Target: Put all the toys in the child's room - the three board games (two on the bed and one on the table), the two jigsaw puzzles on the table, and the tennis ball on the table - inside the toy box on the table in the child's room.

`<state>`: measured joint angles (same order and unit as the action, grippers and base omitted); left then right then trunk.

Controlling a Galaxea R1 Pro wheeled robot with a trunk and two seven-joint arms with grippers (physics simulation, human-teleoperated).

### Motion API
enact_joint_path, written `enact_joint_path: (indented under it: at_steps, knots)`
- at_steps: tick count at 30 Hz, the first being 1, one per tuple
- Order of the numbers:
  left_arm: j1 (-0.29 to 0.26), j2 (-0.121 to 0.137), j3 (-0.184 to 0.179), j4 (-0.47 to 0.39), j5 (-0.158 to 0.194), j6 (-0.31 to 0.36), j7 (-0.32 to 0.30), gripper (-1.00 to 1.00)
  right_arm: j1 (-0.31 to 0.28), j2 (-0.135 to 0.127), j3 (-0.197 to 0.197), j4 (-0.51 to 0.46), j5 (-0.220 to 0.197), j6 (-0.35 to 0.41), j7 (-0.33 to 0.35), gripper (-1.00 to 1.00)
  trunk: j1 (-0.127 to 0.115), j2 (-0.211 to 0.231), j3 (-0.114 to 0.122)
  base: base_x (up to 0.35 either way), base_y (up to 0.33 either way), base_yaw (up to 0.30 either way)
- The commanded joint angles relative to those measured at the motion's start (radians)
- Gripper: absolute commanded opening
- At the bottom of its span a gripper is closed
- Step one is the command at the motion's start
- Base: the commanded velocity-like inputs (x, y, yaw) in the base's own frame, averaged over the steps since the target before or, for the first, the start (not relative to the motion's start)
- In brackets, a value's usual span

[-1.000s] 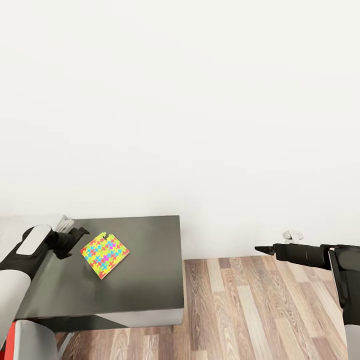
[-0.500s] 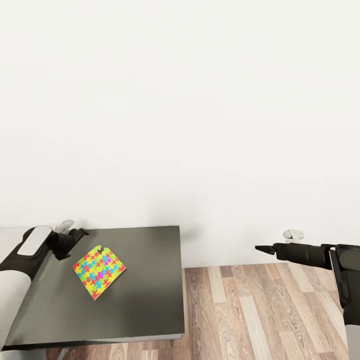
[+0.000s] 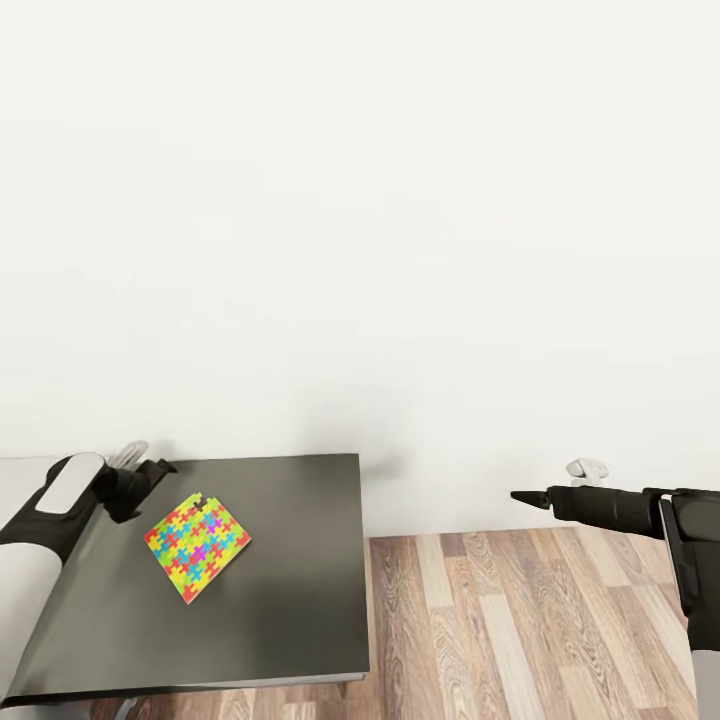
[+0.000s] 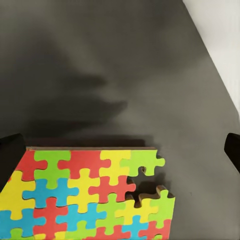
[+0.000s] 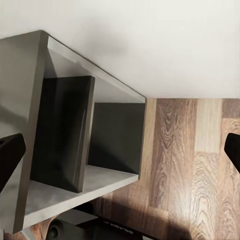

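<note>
head view, jigsaw puzzle flat, corner-on like a diamond, left gripper spread beside it

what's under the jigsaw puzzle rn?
The jigsaw puzzle lies flat on the dark grey cabinet top, near the left gripper. Whatever is directly beneath the slab is covered; bare dark surface shows around it.

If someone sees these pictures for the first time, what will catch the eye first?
First the jigsaw puzzle, a bright slab of yellow, green, blue and red pieces lying flat on the dark grey cabinet top, with the left gripper just beside its far corner. In the left wrist view one edge piece is missing. Next, the right gripper hangs over the wood plank floor, holding nothing.
</note>
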<state>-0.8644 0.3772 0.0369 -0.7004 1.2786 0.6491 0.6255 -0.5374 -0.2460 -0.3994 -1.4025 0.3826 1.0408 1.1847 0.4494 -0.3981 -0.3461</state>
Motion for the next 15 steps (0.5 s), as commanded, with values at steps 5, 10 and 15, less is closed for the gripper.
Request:
enact_joint_path:
  at_steps: [5,10,15]
  knots:
    - [0.015,0.005,0.004,-0.001,0.010,0.001,0.010,1.00,-0.002,0.000,0.000,-0.001,0.010,0.006,0.010,1.00,0.001,-0.002,-0.002,0.003,0.000,0.000]
    - [0.033,0.014,0.007,0.002,0.010,0.001,0.011,1.00,-0.001,0.002,0.000,-0.001,0.010,0.006,0.010,1.00,0.001,-0.002,-0.002,0.001,0.000,0.000]
    - [0.049,0.019,0.008,0.004,0.011,0.001,0.016,1.00,-0.001,0.002,0.000,-0.001,0.010,0.006,0.010,1.00,0.001,-0.002,-0.002,0.000,0.000,0.000]
